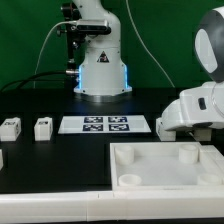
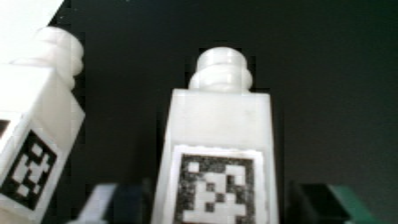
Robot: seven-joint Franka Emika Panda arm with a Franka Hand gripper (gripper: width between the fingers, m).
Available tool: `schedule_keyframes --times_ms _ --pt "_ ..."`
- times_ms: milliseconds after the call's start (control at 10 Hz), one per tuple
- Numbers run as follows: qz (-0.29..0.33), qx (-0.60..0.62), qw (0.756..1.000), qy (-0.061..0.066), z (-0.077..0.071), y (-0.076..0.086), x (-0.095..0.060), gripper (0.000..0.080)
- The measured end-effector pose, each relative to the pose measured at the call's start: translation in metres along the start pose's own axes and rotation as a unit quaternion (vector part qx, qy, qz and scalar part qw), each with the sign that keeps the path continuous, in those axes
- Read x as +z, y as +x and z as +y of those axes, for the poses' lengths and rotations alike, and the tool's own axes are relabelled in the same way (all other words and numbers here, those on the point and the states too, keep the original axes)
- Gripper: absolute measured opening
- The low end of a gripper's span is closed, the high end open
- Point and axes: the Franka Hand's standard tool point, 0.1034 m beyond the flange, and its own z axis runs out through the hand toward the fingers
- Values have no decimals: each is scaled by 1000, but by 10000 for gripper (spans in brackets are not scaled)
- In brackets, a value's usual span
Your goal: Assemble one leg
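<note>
In the wrist view a white leg (image 2: 217, 130) with a rounded peg end and a black-and-white tag lies on the black table between my fingers. My gripper (image 2: 222, 208) is open, with a dark gap on each side of the leg. A second leg (image 2: 39, 120) lies beside it, outside the fingers. In the exterior view the arm's hand (image 1: 192, 110) hangs low at the right, behind the large white tray-like piece (image 1: 150, 172), and hides these two legs. Two more legs (image 1: 11, 126) (image 1: 42, 127) lie at the left.
The marker board (image 1: 105, 124) lies in the middle of the table. The robot base (image 1: 100, 70) stands behind it. Another white part (image 1: 2, 158) shows at the left edge. A green backdrop closes the back.
</note>
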Motion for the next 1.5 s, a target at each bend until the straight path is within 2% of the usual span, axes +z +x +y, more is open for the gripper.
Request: schedule_keyframes --times_ms 500,700,900,1000,1100,1300,1400,1500 --pt "6 13 1000 1 3 -3 -6 290" --pt "19 16 1000 -2 8 -22 -21 290" --pt "37 26 999 -4 21 -47 -38 291" --pt "42 30 999 -3 26 -54 -45 291" --pt "49 32 998 0 28 -54 -49 292" --pt "72 30 997 2 26 -50 -49 292" --pt "105 29 994 6 24 -42 -54 292" --pt "174 26 984 12 21 -36 -60 292"
